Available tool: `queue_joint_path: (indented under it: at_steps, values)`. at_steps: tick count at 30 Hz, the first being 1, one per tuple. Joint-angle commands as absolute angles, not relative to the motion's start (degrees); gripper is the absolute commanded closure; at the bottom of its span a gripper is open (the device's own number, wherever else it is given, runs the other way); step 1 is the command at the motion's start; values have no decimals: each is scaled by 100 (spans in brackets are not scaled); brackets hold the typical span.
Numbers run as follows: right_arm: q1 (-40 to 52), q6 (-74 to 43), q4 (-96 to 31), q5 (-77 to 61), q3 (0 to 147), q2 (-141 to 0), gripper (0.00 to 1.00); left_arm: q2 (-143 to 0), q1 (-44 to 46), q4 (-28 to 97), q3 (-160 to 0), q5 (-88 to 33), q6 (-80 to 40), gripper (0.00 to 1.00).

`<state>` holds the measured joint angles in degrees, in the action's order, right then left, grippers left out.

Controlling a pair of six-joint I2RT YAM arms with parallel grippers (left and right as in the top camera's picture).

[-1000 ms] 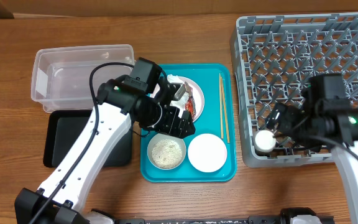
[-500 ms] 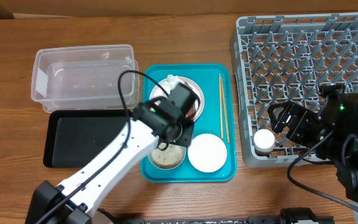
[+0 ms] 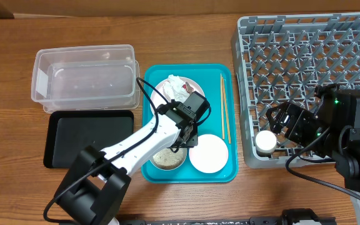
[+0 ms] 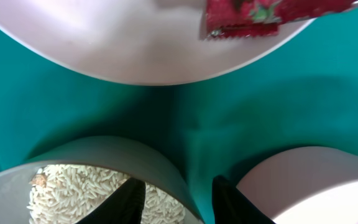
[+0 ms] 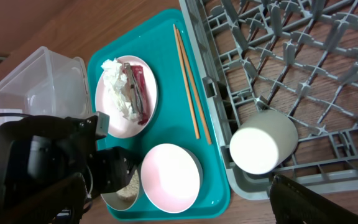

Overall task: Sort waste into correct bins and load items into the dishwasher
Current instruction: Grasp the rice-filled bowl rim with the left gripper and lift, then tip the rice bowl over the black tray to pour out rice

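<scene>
My left gripper [image 3: 181,139] has its jaws narrowed on the wall of the rice bowl [image 3: 166,158], one finger [image 4: 128,200] in the rice [image 4: 73,193] and the other outside beside the empty bowl [image 3: 208,153]. Behind them the plate [image 3: 167,99] holds white tissue [image 3: 175,84] and the red wrapper [image 4: 260,15]. Chopsticks [image 3: 225,109] lie along the teal tray's right side. The white cup [image 3: 267,142] rests in the front left corner of the grey rack [image 3: 311,56]. Just right of it, my right gripper [image 3: 289,125] hangs open and holds nothing.
The clear tub [image 3: 39,78] stands at the left with the black tray [image 3: 86,140] in front of it. The teal tray [image 3: 220,175] sits between them and the rack. My left arm crosses the black tray's right end.
My left gripper moved from the plate down to the rice bowl and closed in on its wall. The right gripper stayed open by the cup.
</scene>
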<state>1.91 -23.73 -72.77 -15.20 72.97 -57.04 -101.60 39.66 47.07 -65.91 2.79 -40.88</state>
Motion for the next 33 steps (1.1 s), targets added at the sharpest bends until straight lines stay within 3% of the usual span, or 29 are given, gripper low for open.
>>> queue_joint_path:
  at_steps: [1,4,13,21,26,33]
  values:
    - [204,-2359,-7277,-1555,7332,-5693,4,-10186,3935,4703,-6545,270,-4270,66]
    - [204,-2357,-7275,-1553,7323,-5693,5,-10186,3927,4757,-6547,270,-4268,96]
    - [204,-2357,-7271,-1553,7323,-5693,4,-9931,3900,5078,-6733,-331,-3437,96]
    - [204,-2359,-7277,-1553,7323,-5693,4,-8871,3627,5885,-7406,-364,-3422,96]
    - [204,-2359,-7273,-1553,7323,-5693,4,-8267,2582,6403,-7446,-709,-3103,96]
    - [204,-2362,-7271,-1553,7323,-5693,4,-8252,172,6761,-7391,-3450,-1326,96]
